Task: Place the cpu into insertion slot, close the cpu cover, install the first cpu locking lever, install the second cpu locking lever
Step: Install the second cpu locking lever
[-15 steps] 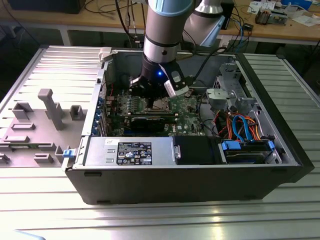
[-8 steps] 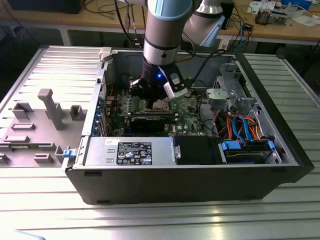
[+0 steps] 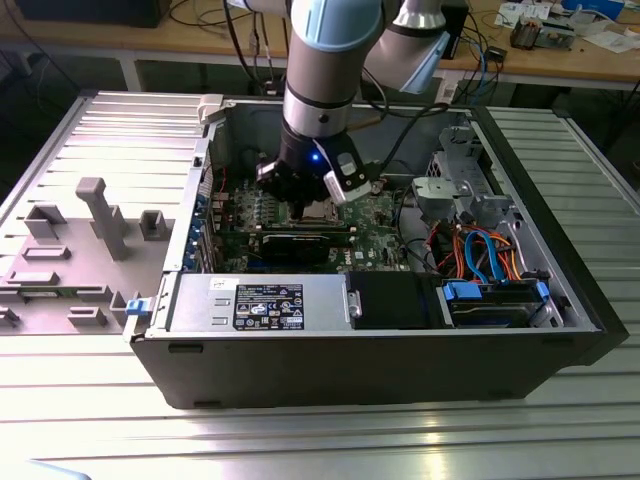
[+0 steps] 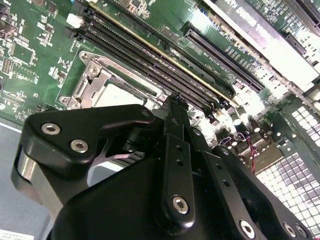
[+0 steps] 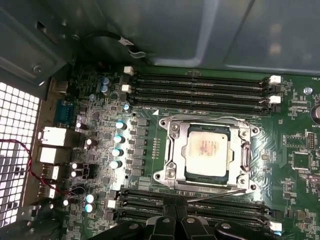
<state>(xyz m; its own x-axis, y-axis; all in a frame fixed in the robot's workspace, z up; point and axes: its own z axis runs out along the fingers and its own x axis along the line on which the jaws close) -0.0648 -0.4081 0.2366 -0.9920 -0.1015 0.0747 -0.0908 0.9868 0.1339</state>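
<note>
A: How is the chip [image 5: 207, 150] seen?

B: A small flat square with a pale silver top is seen in the first wrist view. It is laid flat in its socket [image 5: 161, 176], in the middle of the green board [image 5: 295, 165]. A faint reddish mark is seen on its top.

A: Is anything laid over it?

B: Yes. A thin silver frame [image 5: 210, 124] is laid down flat around it, and the chip's top is seen through the square hole. A thin metal rod [image 5: 217, 196] is seen along one side of the socket, a little slanted.

A: Where is the pincer [image 5: 176, 207]?

B: It is held low over the board, just beside the socket, at the side where the rod lies. Its fingers [image 5: 167, 222] are pressed close together, and nothing is seen between them. Whether the rod is touched cannot be told.

A: What is seen in the second wrist view?

B: The black pincer [image 4: 172, 100] is seen from behind, with the chip [image 4: 120, 95] just beyond it.

A: What is the board kept in?

B: It is kept in an open black computer case [image 3: 350, 370], laid on its side on a ribbed metal table [image 3: 300, 440]. In the exterior view, the pincer [image 3: 310, 205] is reached down into the case. A black card [image 3: 300, 243], a grey box with a label [image 3: 265, 305], and blue and orange cables [image 3: 490, 250] are also held inside. Long black slots [image 5: 200, 87] are lined up on two sides of the socket.
</note>
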